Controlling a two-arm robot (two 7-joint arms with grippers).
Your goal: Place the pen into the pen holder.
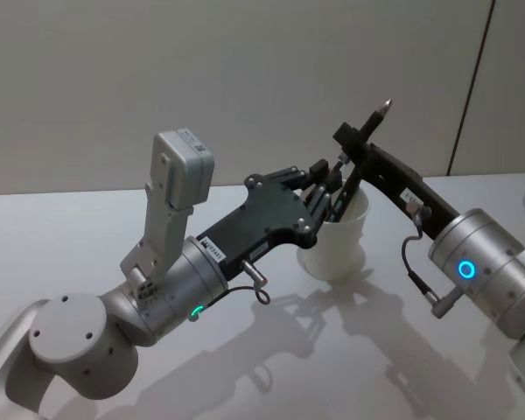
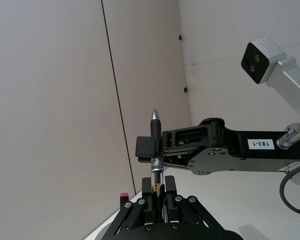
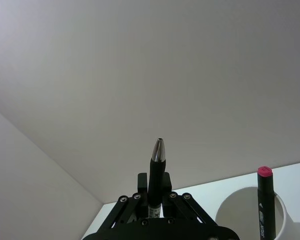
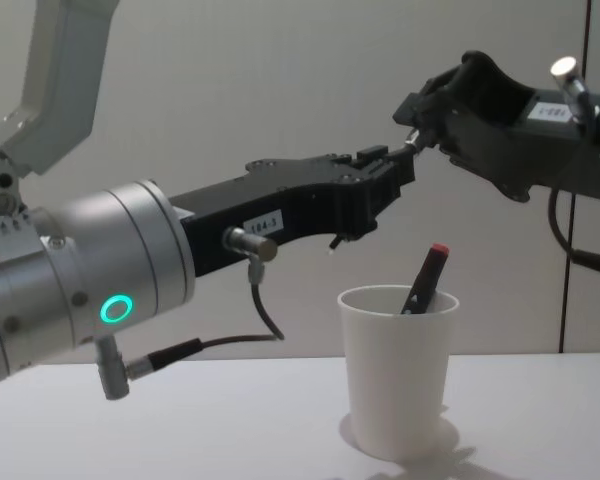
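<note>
Presently, pen (image 2: pixel 156 150): slim, stiff, light, smooth-barrelled, likely slippery, held at a slant above the white paper-cup pen holder (image 4: pixel 397 370) on the bench, pinched mid-barrel by the right end effector (image 2: pixel 149 146) and lower down by the left end effector (image 2: pixel 159 209).

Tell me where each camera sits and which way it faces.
Head: high, looking down at the white paper cup; both arms show, left gripper and right gripper meeting above it.
Chest: low, facing the cup's side; both arms overhead.
Left wrist: looks past its own gripper at the black silver-tipped pen and the right gripper.
Right wrist: looks along its own gripper, shut on the pen.
Both wrist views share the pen.
</note>
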